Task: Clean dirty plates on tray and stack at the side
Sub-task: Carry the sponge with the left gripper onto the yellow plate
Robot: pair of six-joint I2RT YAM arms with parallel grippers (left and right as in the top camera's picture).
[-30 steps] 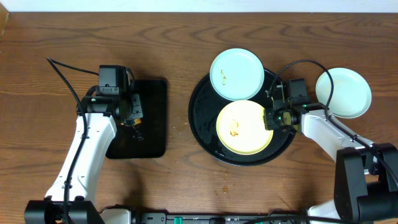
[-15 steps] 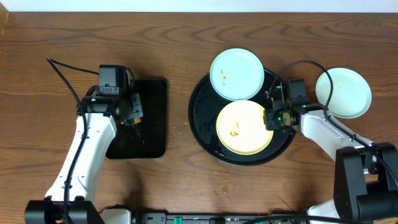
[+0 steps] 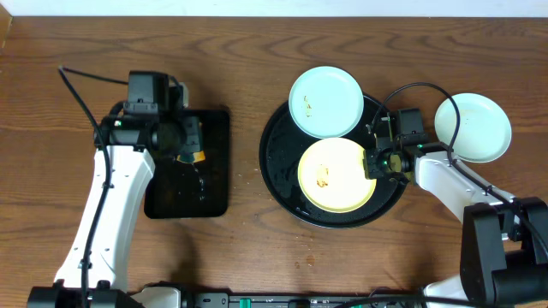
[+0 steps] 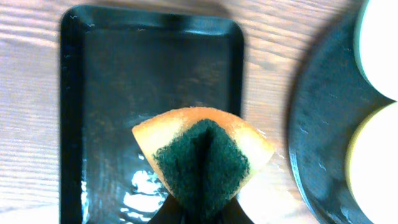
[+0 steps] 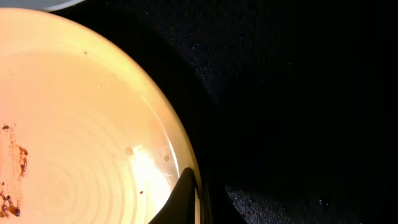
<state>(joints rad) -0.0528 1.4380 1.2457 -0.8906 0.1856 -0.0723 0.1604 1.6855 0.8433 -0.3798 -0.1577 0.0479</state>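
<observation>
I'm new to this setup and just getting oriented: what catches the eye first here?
First, the orange-and-green sponge, folded in the left pincer above the rectangular black tray on the left. Next, the speckled yellow plate on the round black tray, its right rim pinched by the right pincer.

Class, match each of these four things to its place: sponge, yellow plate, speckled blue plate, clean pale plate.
1 sponge
2 yellow plate
3 speckled blue plate
4 clean pale plate

a on the table beside the round tray
b rim in the right claw
c in the left claw
d over the round tray's far rim

Pairs: 1-c, 2-b, 3-d, 4-a
</observation>
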